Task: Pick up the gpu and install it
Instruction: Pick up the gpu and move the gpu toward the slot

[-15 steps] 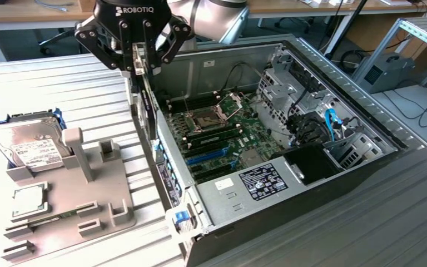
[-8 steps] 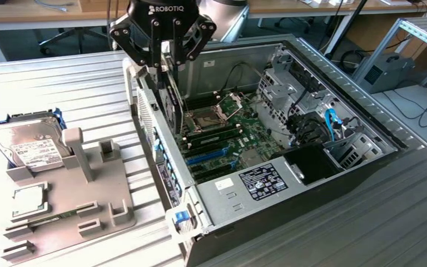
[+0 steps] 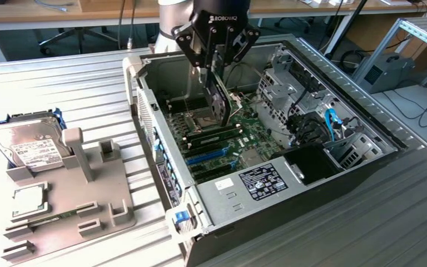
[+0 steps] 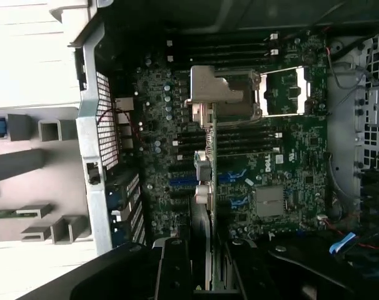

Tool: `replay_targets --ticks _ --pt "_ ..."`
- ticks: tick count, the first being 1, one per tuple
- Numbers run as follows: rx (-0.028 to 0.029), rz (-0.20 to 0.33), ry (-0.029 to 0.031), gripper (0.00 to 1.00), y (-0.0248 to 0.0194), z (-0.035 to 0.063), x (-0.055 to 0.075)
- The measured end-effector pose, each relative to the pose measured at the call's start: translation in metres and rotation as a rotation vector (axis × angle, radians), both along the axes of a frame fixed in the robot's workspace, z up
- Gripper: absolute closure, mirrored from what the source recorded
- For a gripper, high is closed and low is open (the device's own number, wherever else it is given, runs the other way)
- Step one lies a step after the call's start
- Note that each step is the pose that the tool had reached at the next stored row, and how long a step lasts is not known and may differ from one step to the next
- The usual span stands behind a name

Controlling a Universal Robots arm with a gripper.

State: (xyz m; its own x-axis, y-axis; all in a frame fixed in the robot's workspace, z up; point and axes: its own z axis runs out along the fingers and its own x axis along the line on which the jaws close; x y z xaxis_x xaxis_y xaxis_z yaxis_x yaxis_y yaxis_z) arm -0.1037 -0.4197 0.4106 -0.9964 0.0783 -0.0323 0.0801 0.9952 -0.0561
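**Figure.** Open computer case [image 3: 362, 161] lying on its side on the ribbed metal table [image 3: 65, 83], toward the table's edge at the exterior view's right, with the motherboard [image 3: 254, 139] exposed.

The gripper [image 3: 213, 65] hung over the far end of the case. Its two fingers [image 4: 174, 269] were closed part-way, pinching the upper edge of the gpu [image 3: 221, 103] between them. The gpu was held on edge and hung down from the fingers at a slight tilt. Its lower end was still well above the board, around the height of the case's upper part.

In the wrist view the card appeared edge-on. It ran from between the fingers to its silvery metal end [image 4: 208, 94], which lay in front of the socket area. The blue expansion slots [image 3: 206, 158] sat nearer the near end of the case, apart from the card.

A grey holder plate [image 3: 80, 189] lay near the table's edge at the exterior view's left. It carried a silver hard drive [image 3: 28, 144] with a white label, propped at a tilt at the plate's far end, and a small square chip [image 3: 28, 200] lying flat just in front of the drive.
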Motion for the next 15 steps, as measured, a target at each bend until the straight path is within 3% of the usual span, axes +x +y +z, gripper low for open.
replay_targets --ticks 2,15 --pt "-0.0001 0.0 0.0001 0.74 0.0022 -0.0061 0.017" --pt "0.0 0.0 0.0 0.74 0.0059 -0.0179 0.047"
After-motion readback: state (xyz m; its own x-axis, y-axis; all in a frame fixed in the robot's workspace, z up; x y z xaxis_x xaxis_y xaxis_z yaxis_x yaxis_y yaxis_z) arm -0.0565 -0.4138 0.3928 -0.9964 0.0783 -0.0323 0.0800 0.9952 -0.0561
